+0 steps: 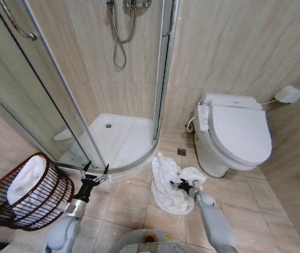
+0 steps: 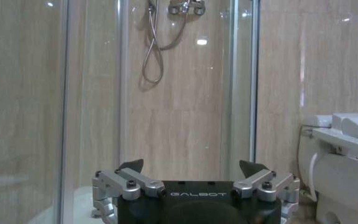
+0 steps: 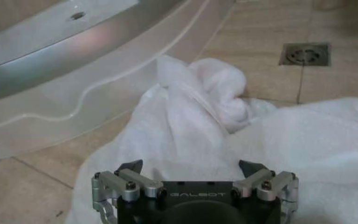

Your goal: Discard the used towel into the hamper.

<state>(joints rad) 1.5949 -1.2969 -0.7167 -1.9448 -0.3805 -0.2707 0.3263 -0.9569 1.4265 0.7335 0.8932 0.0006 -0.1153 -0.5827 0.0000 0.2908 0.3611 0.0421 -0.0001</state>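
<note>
The right gripper [image 1: 180, 184], fingers spread apart, hangs directly over the crumpled white terry towel [image 1: 169, 184] on the beige tiled floor [image 1: 128, 203], with folds of cloth under and ahead of it [image 3: 191, 164]. A square metal floor drain [image 3: 305, 54] lies beyond. The left gripper [image 1: 95, 175], also spread, is raised just beside the round reddish-brown openwork hamper [image 1: 44, 203], which holds another white towel [image 1: 26, 179].

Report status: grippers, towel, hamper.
Right gripper open, low over the towel on the floor. Left gripper open, idle beside the hamper. Hamper already holds another towel.
</note>
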